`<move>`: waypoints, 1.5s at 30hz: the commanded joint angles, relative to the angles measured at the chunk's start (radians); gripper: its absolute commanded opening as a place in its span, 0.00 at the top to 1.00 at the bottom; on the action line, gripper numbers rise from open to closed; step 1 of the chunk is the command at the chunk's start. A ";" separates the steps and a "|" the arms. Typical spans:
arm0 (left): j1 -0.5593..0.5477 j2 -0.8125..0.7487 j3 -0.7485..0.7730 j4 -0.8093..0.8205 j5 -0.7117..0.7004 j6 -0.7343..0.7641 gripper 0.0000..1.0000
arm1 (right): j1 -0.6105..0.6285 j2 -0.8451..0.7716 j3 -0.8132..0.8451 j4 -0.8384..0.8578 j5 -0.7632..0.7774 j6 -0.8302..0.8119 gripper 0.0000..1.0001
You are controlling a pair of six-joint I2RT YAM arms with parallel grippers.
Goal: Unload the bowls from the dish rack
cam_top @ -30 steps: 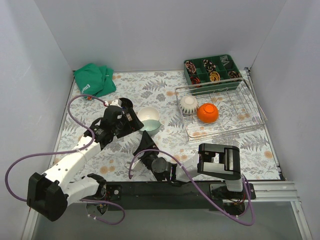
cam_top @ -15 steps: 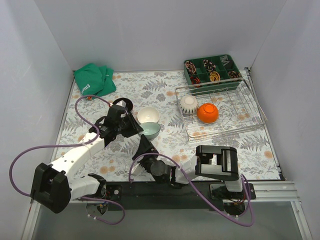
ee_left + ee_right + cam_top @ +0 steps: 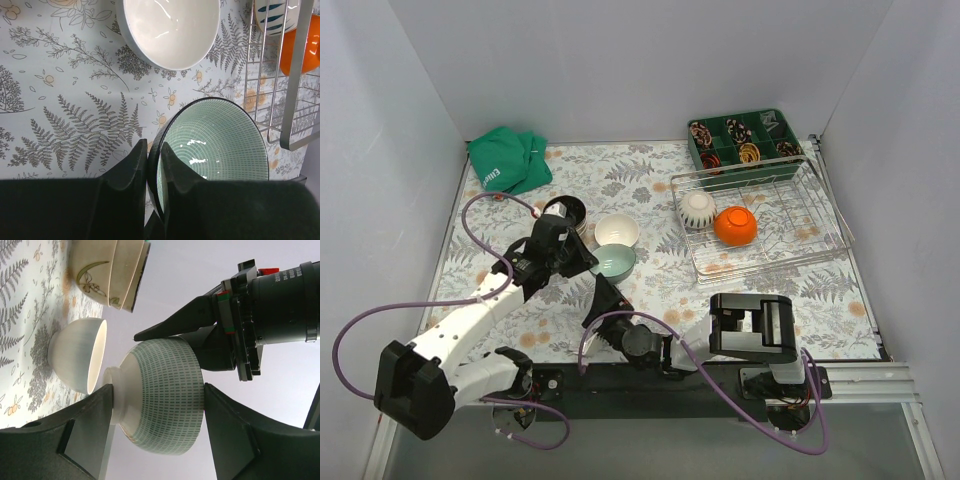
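Left of the table's (image 3: 620, 170) middle, my left gripper (image 3: 154, 150) is clamped on the rim of the pale green bowl (image 3: 216, 140), with one finger inside and one outside. The bowl's foot is clear of the surface. Just beyond it, toward the far edge, a white bowl (image 3: 170, 30) sits upright. A stack of bowls (image 3: 565, 211) stands just to the left of that one.

The dish rack (image 3: 820, 230) lies by the right edge, with a cream ribbed bowl (image 3: 698, 208) and an orange bowl (image 3: 735, 226) side by side near its left end.

My right gripper (image 3: 157, 390) points at the green bowl from the near side with its fingers spread wide. I can't tell whether they touch it.

A green compartment tray (image 3: 745, 137) sits at the far right corner and a green cloth (image 3: 508, 160) at the far left.
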 commanded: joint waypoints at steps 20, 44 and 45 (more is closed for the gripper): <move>0.006 -0.224 -0.117 0.091 -0.433 0.012 1.00 | 0.034 -0.219 -0.189 0.018 0.212 0.627 0.13; 0.006 -0.174 -0.443 0.390 -0.588 -0.172 1.00 | -0.127 -0.624 -0.123 -0.936 -0.323 1.609 0.18; 0.006 -0.172 -0.452 0.398 -0.610 -0.170 1.00 | -0.159 -0.641 -0.120 -0.949 -0.380 1.622 0.18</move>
